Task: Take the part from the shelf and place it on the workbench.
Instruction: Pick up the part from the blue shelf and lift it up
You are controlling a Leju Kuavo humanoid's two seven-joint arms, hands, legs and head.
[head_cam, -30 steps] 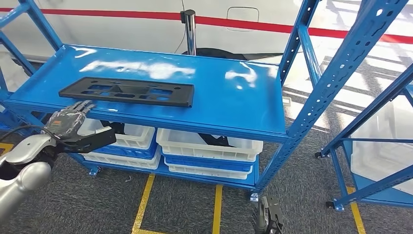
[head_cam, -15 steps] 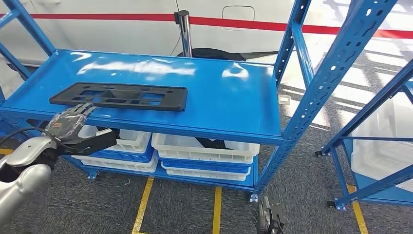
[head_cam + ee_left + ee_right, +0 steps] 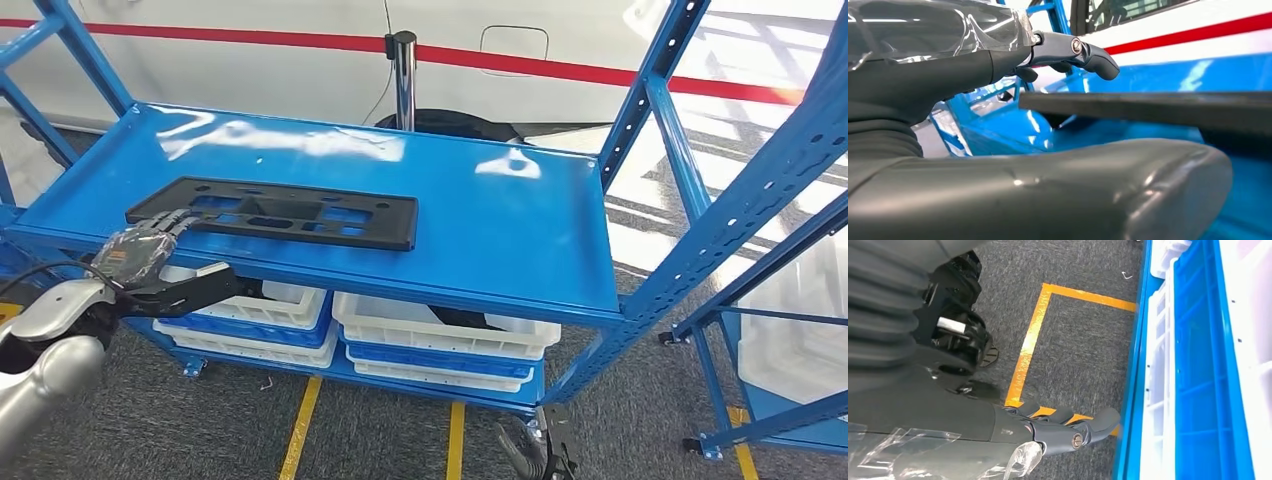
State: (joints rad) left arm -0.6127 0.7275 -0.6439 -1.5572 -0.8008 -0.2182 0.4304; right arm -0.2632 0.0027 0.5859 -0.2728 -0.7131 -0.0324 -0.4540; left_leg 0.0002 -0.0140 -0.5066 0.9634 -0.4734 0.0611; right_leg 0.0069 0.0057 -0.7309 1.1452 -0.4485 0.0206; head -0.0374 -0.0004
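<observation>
Black plastic mounting plate (image 3: 272,212) lies lengthwise along the shelf (image 3: 480,215) front; left hand (image 3: 150,262), fingers spread, brackets its near-left edge, gripping nothing.

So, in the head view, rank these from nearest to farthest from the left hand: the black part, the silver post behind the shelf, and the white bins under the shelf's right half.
From the left hand:
1. Black part: on the shelf top, its left end at the fingertips.
2. White bins: lower level, off to the right.
3. Silver post: behind the shelf's far edge.
</observation>
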